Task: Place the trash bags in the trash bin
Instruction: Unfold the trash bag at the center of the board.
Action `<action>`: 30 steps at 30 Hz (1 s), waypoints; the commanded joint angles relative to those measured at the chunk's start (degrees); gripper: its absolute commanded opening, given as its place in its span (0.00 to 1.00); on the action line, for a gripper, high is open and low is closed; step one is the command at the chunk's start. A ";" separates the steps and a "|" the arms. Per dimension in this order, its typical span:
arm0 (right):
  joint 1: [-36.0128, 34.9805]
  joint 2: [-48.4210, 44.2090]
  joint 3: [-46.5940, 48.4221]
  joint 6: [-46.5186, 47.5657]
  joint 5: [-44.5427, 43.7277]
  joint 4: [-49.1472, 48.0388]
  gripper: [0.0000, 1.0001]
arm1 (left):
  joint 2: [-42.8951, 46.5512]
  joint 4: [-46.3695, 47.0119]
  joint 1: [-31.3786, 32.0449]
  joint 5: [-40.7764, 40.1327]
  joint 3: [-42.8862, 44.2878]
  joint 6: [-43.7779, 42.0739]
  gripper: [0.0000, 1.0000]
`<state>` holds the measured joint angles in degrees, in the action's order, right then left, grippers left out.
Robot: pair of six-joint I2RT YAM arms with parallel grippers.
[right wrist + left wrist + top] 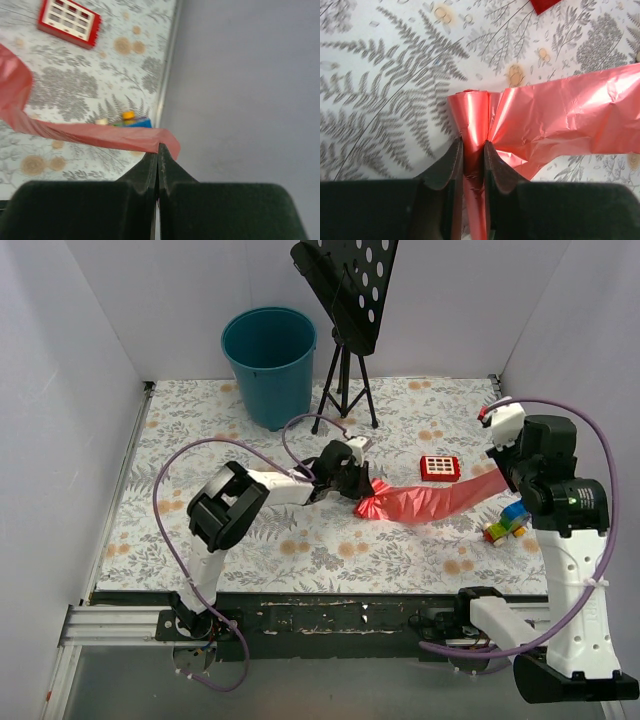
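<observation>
The red trash bag (430,502) lies stretched as a crinkly strip across the floral table, between my two grippers. My left gripper (355,483) is shut on its tightly rolled left end (470,112), with the jaws (474,145) pinching the glossy roll while loose film (560,120) fans out to the right. My right gripper (500,468) holds the strip's other end lifted off the table. In the right wrist view its jaws (158,147) are shut on the edge of the film (90,135). The teal trash bin (268,365) stands upright at the back left, apart from both grippers.
A black perforated stand on a tripod (345,300) rises just right of the bin. A red square toy with white buttons (440,467) (68,20) lies behind the bag. A small multicoloured block toy (507,522) (130,120) sits near the right wall. White walls enclose three sides.
</observation>
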<state>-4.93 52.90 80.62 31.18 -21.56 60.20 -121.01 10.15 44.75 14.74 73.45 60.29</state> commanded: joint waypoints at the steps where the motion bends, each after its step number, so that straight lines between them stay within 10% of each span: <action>1: 0.09 3.42 -0.38 -1.03 19.24 -5.62 0.01 | 3.13 -17.71 -3.78 -7.98 -7.70 -5.36 0.00; 10: -10.08 21.52 7.00 -8.06 37.30 -10.36 0.01 | 21.50 -20.70 -14.07 -11.21 -25.87 -0.80 0.03; 12: -13.77 24.43 8.84 -8.24 35.72 -11.16 0.01 | 24.93 -19.13 -16.88 -9.22 -29.40 1.49 0.47; 16: -14.85 28.30 16.48 -8.94 31.86 -8.27 0.01 | 25.21 -17.10 -18.82 -5.34 -29.42 0.35 0.70; 30: -14.85 25.32 30.12 -4.38 24.56 -5.54 0.01 | 18.36 -13.06 -20.67 -2.35 -27.66 2.72 0.63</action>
<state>-19.86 78.35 106.98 25.32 5.15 54.04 -97.47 3.38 24.80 13.32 47.90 62.92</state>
